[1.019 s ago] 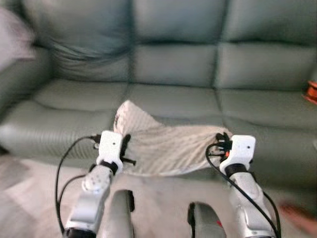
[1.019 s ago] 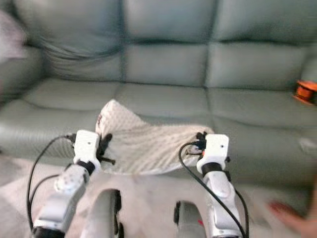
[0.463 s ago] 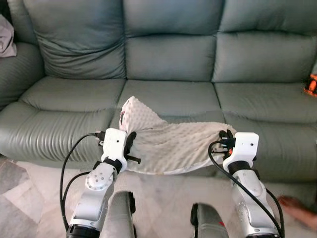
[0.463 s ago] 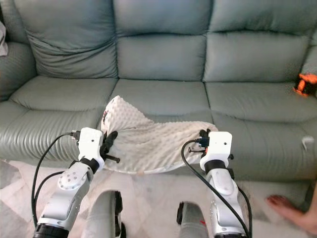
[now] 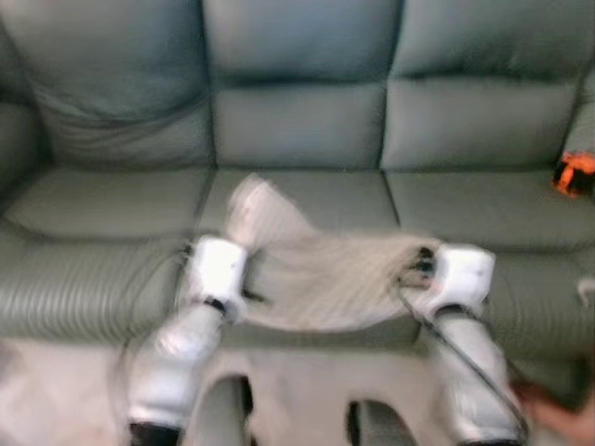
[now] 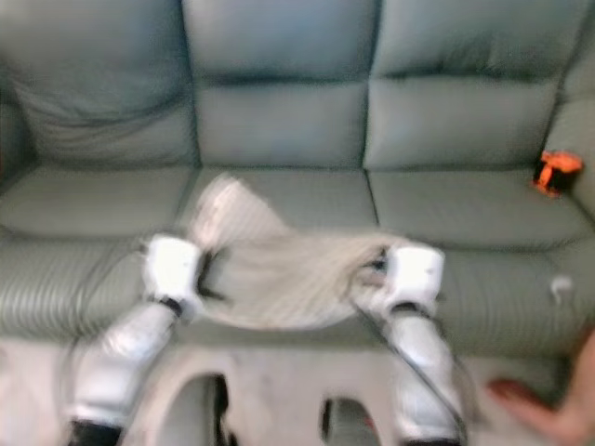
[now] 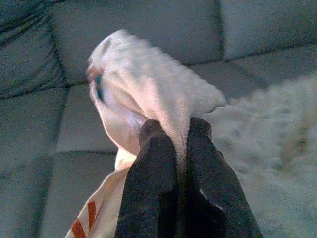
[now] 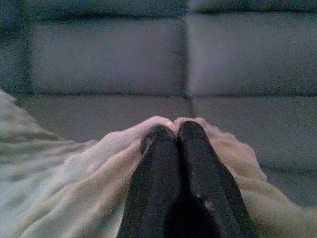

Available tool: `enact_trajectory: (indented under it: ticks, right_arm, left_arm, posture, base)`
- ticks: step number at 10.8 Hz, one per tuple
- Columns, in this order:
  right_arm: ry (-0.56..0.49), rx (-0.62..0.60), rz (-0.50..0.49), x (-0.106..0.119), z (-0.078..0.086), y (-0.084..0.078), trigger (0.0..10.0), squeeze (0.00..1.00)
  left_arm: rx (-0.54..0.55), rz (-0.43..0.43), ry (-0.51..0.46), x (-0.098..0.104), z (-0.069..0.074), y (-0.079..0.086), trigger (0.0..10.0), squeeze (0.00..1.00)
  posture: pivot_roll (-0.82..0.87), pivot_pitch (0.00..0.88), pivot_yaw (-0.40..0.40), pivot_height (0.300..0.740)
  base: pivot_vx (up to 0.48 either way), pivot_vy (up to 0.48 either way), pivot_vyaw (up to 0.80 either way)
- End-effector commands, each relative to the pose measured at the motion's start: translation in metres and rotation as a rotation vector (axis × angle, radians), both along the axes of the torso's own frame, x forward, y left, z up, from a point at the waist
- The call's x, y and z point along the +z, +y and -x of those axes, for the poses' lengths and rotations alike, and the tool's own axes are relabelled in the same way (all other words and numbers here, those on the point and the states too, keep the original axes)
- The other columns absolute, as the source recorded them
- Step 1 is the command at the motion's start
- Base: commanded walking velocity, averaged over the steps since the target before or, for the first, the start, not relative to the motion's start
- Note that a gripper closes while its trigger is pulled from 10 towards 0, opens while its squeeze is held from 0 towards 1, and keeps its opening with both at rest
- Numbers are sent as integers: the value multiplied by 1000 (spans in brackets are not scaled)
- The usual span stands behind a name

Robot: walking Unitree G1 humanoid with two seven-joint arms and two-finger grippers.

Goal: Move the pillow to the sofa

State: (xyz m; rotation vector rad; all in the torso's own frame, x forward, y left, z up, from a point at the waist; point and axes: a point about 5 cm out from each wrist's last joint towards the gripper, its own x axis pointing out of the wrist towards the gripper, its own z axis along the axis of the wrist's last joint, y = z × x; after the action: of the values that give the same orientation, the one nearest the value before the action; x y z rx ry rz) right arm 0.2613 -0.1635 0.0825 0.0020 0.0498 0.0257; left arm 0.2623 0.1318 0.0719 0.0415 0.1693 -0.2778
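Observation:
A cream, dimpled pillow point(image 5: 321, 274) hangs stretched between my two grippers in front of the grey-green sofa point(image 5: 297, 121), over the front of its middle seat cushion. My left gripper point(image 7: 174, 130) is shut on the pillow's left corner, which bunches up above the fingers point(image 7: 151, 163). At the other end, my right gripper point(image 8: 171, 131) is shut on the right edge of the pillow point(image 8: 74, 168). The head views are blurred.
An orange object point(image 6: 555, 174) lies on the sofa's right seat. A person's foot point(image 6: 544, 409) shows on the pale floor point(image 5: 288, 390) at the lower right. The left seat cushion is bare.
The whole picture has shifted and blurred, so the camera has moved; the sofa looks closer. Both grippers still hold the pillow the same way.

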Motion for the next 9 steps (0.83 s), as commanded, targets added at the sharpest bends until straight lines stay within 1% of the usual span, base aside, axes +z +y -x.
enact_trajectory:
  ticks: [1,2,4,6,9]
  right_arm:
    - [-8,-34,26,2,3,-13,10000,0]
    - [-8,-31,29,2,3,-13,10000,0]
    - [-9,-9,40,2,3,-11,10000,0]
    - [-7,-8,27,1,4,-9,10000,0]
    - [-9,-14,23,1,4,-9,10000,0]
  left_arm:
    - [-51,28,-43,10,-3,-15,10000,0]
    - [-52,29,-42,10,-3,-16,10000,0]
    - [-22,13,-53,10,-4,-14,10000,0]
    - [-19,5,-50,10,-5,-12,10000,0]
    - [-25,0,-47,10,-4,-13,10000,0]
  posture:
    - [-56,0,48,630]
    - [-56,0,48,630]
    - [-56,0,49,630]
    - [-56,0,51,630]
    - [-53,0,50,630]
  base:
    - [398,0,0]
    - [401,0,0]
    - [0,0,619]
    - [0,0,491]
    - [0,0,0]
